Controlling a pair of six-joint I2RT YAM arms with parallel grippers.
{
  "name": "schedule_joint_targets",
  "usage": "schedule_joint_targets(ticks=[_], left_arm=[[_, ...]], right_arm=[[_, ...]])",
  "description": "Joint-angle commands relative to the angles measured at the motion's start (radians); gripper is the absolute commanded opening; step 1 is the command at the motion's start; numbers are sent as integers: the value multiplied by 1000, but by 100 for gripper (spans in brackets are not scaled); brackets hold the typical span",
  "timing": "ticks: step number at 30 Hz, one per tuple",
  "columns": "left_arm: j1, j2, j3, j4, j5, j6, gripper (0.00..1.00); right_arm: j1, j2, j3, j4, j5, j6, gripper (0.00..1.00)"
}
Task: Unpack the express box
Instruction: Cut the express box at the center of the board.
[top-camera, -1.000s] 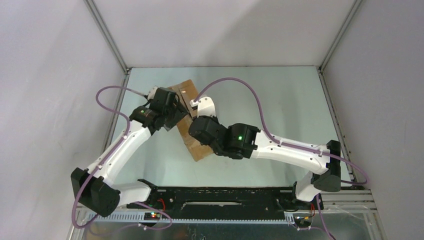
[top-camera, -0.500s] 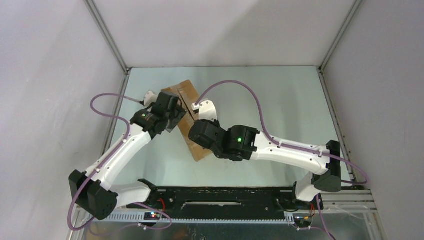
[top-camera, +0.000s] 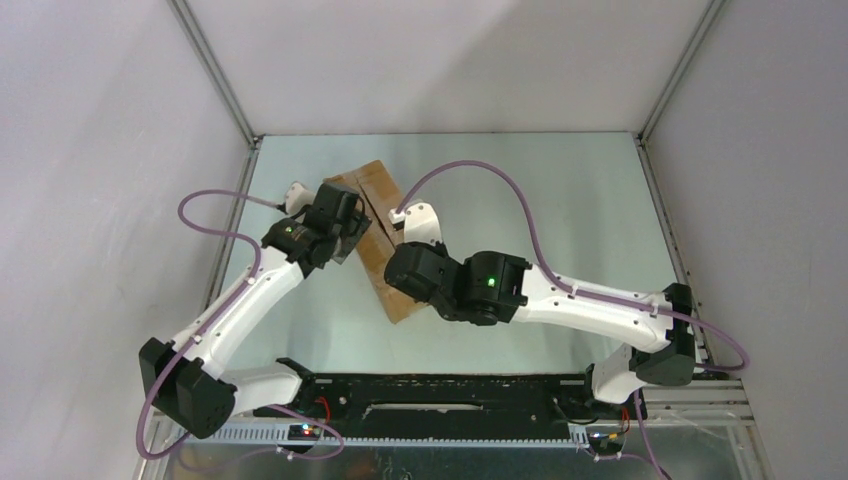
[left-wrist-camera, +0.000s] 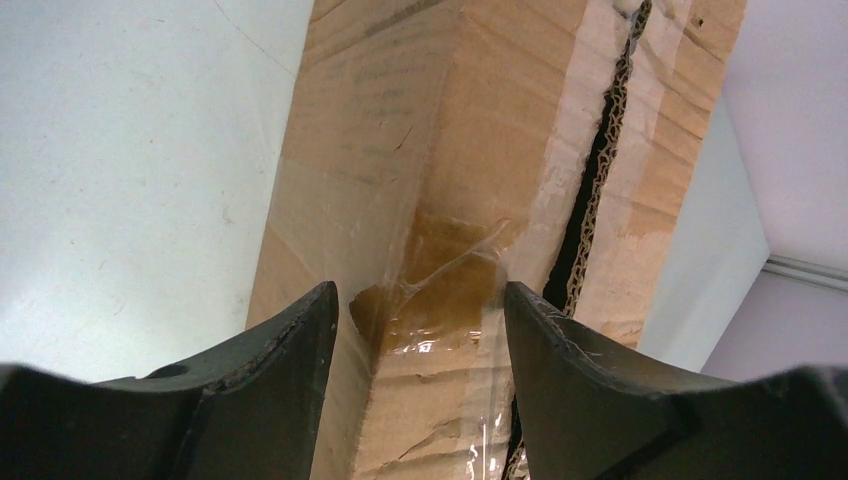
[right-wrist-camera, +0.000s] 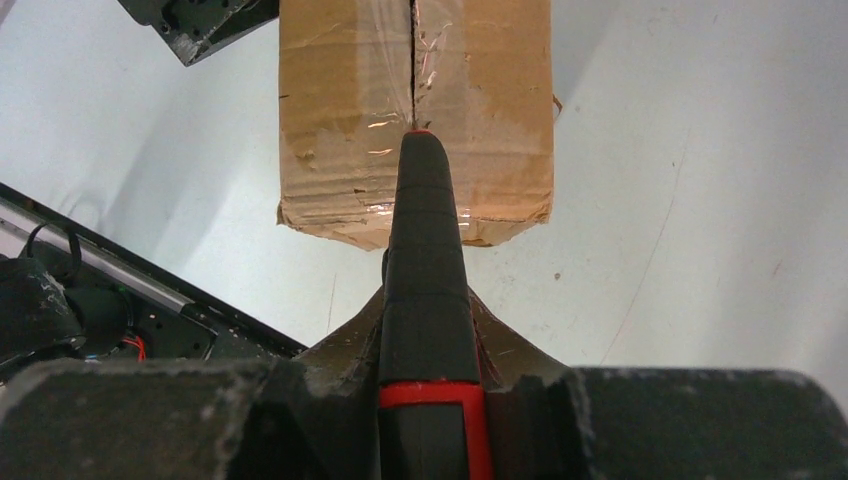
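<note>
Cardboard box (top-camera: 370, 190) steadied by spread left end effector (left-wrist-camera: 420, 300); right end effector (right-wrist-camera: 430, 340), clamped on knife (right-wrist-camera: 425, 220), addresses taped seam (right-wrist-camera: 413, 60).

No legible txt; faint print on express box (left-wrist-camera: 400, 120) side too blurred to read.

Items counted: one express box (top-camera: 372, 188), with one taped seam along its top. One utility knife (right-wrist-camera: 425, 250), black with a red band. Two robot arms: left arm (top-camera: 250, 295) and right arm (top-camera: 590, 300). Two purple cables: left cable (top-camera: 181, 212) and right cable (top-camera: 470, 164). One table (top-camera: 560, 200); two pairs of jaws
</note>
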Motion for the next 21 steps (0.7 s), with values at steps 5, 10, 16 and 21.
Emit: schedule_joint_targets(ticks=[5, 10, 16, 21], left_arm=[[4, 25, -19, -70, -88, -7, 65], [3, 30, -19, -64, -78, -2, 65], [-2, 37, -16, -59, -75, -2, 64], [-6, 37, -9, -62, -75, 0, 64]], right_arm=[[10, -18, -22, -85, -56, 21, 0], [-16, 5, -64, -61, -111, 20, 0], [-37, 25, -87, -45, -132, 15, 0], [-50, 47, -108, -23, -159, 8, 0]])
